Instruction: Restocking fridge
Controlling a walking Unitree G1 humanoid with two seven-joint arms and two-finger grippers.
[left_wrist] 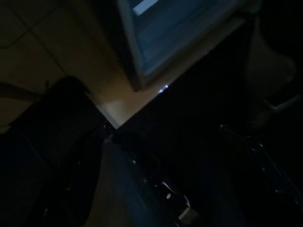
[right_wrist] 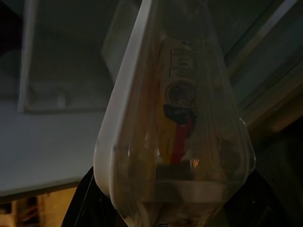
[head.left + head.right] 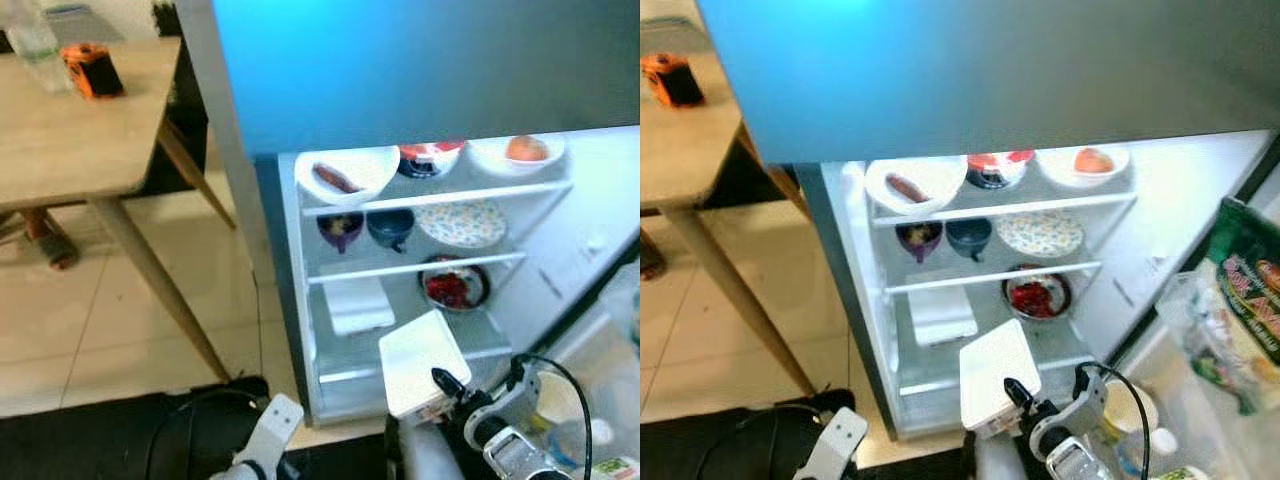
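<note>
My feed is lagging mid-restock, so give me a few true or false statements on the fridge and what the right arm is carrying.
1. The right end effector holds a white-lidded container in front of the open fridge. True.
2. The container is already resting on the top shelf. False: it is held low, in front of the bottom section.
3. The top shelf has a white bowl with a sausage-like item at its left end. True.
4. The middle shelf is bare. False: it holds two dark bowls and a patterned plate.
5. An orange object sits on the wooden table left of the fridge. True.
</note>
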